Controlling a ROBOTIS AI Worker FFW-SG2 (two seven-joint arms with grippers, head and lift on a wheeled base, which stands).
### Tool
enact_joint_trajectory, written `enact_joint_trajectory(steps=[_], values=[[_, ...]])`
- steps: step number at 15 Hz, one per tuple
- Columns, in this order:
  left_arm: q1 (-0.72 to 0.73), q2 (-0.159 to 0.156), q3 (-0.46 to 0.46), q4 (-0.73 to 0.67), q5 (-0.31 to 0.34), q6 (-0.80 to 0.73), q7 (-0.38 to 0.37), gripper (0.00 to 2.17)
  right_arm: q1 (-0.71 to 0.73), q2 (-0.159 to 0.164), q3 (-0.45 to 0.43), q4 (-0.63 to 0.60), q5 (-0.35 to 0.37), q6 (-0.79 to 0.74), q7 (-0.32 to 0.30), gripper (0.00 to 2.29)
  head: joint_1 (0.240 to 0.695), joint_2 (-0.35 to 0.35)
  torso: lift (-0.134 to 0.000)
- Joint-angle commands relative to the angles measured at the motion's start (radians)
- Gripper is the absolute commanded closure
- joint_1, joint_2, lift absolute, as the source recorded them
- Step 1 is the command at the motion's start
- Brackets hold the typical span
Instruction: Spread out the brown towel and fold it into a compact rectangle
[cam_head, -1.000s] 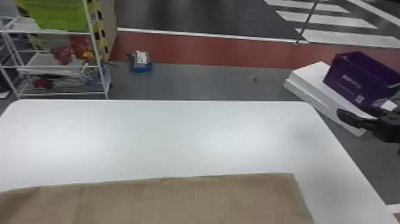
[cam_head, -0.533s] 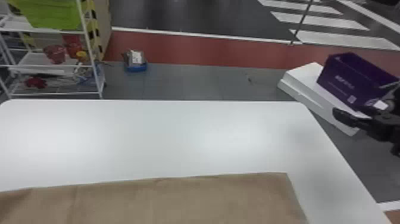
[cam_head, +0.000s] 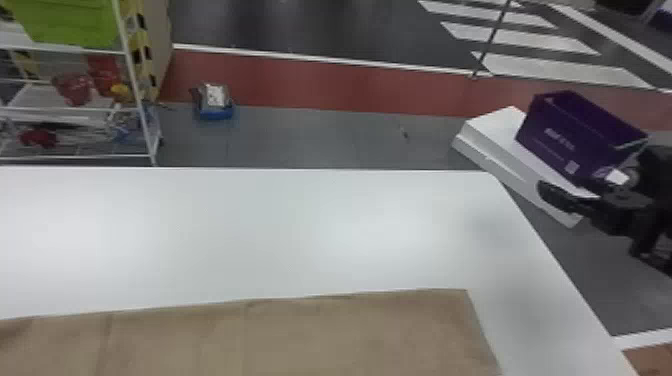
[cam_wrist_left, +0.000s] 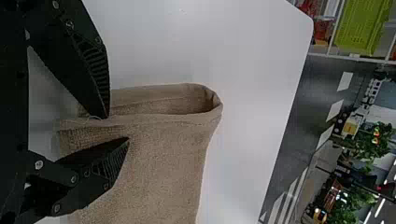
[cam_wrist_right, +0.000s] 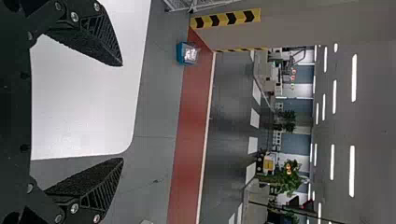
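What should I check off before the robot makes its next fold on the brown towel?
1. Left claw at the towel: ok, at its bunched-up edge.
2. Left claw closed on the cloth: not ok, it is open.
3. Right claw open and empty: ok.
4. Right claw over the towel: not ok, it is out past the table's right edge.
5. Towel lying flat: not ok, one end curls up in a loop.
6. Near edge straight: cannot tell, cut off in the head view.
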Motion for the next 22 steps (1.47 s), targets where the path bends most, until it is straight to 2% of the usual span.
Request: enact_joint_trajectory(steps=[1,3,8,10,12,13,17,20,22], values=[[0.000,-0.003,0.000,0.001,-0.010,-0.007,-0.008,1.42,-0.014,-0.002,0.016,0.026,0.005,-0.022,-0.004,0.18,0.695,-0.233,-0.124],[0.000,-0.003,0.006,-0.003,-0.012,-0.013,-0.020,1.73,-0.025,-0.006,0.033,0.030,0.010,-0.022,-0.004,0.18,0.695,-0.233,-0.124],[-0.040,-0.003,0.099,-0.037,-0.010,-0.013,-0.023,1.74,-0.025,-0.002,0.044,0.035,0.010,-0.022,-0.006,0.18,0.695,-0.209,-0.124],[-0.058,-0.003,0.139,-0.049,-0.009,-0.010,-0.025,1.74,-0.025,-0.002,0.047,0.036,0.012,-0.025,-0.006,0.18,0.695,-0.171,-0.124],[-0.067,-0.003,0.171,-0.063,-0.003,-0.004,-0.033,1.89,-0.020,0.001,0.050,0.036,0.012,-0.025,-0.008,0.18,0.695,-0.150,-0.124],[-0.067,-0.003,0.179,-0.079,0.002,-0.001,-0.040,1.89,-0.018,0.001,0.053,0.038,0.012,-0.032,-0.008,0.18,0.695,-0.142,-0.124],[-0.034,-0.003,0.141,-0.125,0.009,0.014,-0.086,1.89,-0.014,0.004,0.075,0.055,0.012,-0.075,-0.011,0.18,0.695,-0.129,-0.124],[0.002,-0.003,0.087,-0.154,0.013,0.014,-0.086,1.89,-0.012,0.004,0.078,0.056,0.012,-0.075,-0.012,0.18,0.695,-0.161,-0.124],[-0.001,-0.003,0.072,-0.134,-0.007,0.011,-0.066,1.89,-0.008,0.003,0.079,0.056,0.012,-0.075,-0.011,0.18,0.695,-0.177,-0.124]])
